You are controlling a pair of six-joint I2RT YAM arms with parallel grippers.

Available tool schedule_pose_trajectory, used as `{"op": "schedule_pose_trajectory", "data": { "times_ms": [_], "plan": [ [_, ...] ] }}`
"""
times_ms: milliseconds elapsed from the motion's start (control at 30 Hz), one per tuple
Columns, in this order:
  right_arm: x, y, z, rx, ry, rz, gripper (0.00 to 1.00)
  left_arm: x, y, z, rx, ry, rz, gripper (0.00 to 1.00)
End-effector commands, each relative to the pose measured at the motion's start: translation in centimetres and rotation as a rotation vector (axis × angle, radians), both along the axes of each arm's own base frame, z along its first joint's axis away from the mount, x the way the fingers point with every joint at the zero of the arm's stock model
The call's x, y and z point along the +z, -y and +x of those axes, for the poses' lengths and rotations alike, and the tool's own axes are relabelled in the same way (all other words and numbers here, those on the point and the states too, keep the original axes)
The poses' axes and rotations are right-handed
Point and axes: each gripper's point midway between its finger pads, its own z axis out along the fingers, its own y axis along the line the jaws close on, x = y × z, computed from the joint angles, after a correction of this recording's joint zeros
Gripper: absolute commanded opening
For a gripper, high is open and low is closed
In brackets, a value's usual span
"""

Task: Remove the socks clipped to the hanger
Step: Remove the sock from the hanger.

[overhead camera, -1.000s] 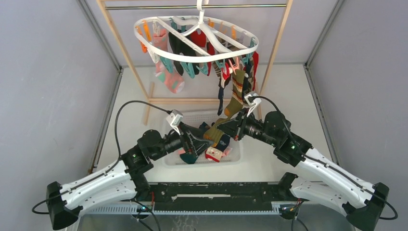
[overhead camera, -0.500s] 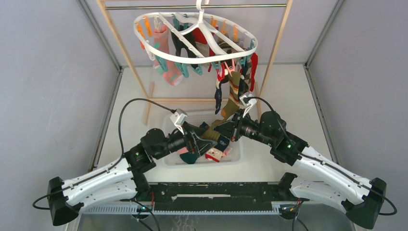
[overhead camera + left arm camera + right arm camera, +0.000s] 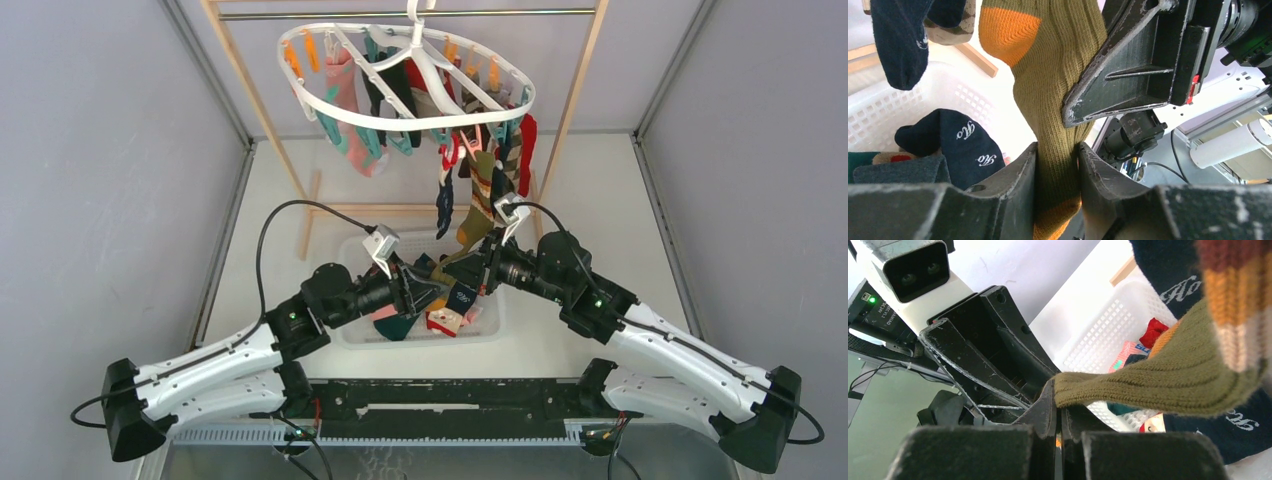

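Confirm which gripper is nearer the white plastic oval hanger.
Right. The right gripper pinches the olive ribbed sock higher up, toward the white plastic oval hanger; the left gripper clamps the same sock lower, nearer its free end.

Near-middle of surface [image 3: 580,200]: basket [image 3: 420,341], in front of rack [image 3: 255,100]. On rack rail, above basket's far edge: hanger [image 3: 330,108]. In basket: loose socks [image 3: 445,320]. From hanger's right side down to basket: long sock [image 3: 470,218].
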Motion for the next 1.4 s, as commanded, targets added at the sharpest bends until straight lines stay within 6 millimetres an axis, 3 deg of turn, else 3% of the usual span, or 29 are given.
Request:
{"op": "schedule_pose_trajectory", "data": {
  "times_ms": [0,100,133,167,200,267,367,567,800,900,1233,1300,1367],
  "plan": [
    [2.1,-0.3,0.1,-0.001,0.037,0.056,0.0,4.4,0.3,0.0,-0.009,0.072,-0.082,0.37],
    [2.1,-0.3,0.2,-0.005,0.041,0.056,0.0,4.5,0.3,-0.1,-0.01,0.077,-0.083,0.27],
    [2.1,-0.3,0.2,-0.006,0.042,0.056,0.0,4.6,0.3,-0.1,-0.011,0.08,-0.084,0.2],
    [2.1,-0.3,0.2,-0.007,0.043,0.055,0.0,4.6,0.2,-0.2,-0.012,0.082,-0.085,0.06],
    [2.1,-0.3,0.2,-0.008,0.044,0.054,0.0,4.6,0.2,-0.1,-0.005,0.083,-0.085,0.01],
    [1.9,-0.1,0.3,-0.017,0.045,0.044,0.01,4.6,0.1,-0.1,-0.005,0.084,-0.085,0.0],
    [1.7,0.1,0.4,-0.026,0.048,0.034,0.1,4.6,0.0,0.0,0.005,0.08,-0.078,0.0],
    [0.8,1.8,0.6,-0.087,0.066,-0.024,0.45,4.5,-0.4,0.3,0.028,0.081,-0.066,0.0],
    [0.9,5.4,1.5,-0.227,0.133,-0.095,0.61,4.3,-0.6,0.4,0.041,0.083,-0.056,0.0],
    [2.2,6.7,1.6,-0.265,0.178,-0.104,0.62,4.2,-0.6,0.5,0.04,0.081,-0.052,0.0],
    [9.0,9.7,2.0,-0.341,0.351,-0.05,0.66,4.3,-0.5,0.5,0.038,0.078,-0.048,0.0],
    [10.3,10.1,2.2,-0.354,0.386,-0.048,0.74,4.2,-0.5,0.4,0.037,0.076,-0.047,0.0],
    [11.3,10.3,2.5,-0.369,0.413,-0.048,0.93,4.1,-0.5,0.4,0.037,0.074,-0.045,0.0]
  ]
}}
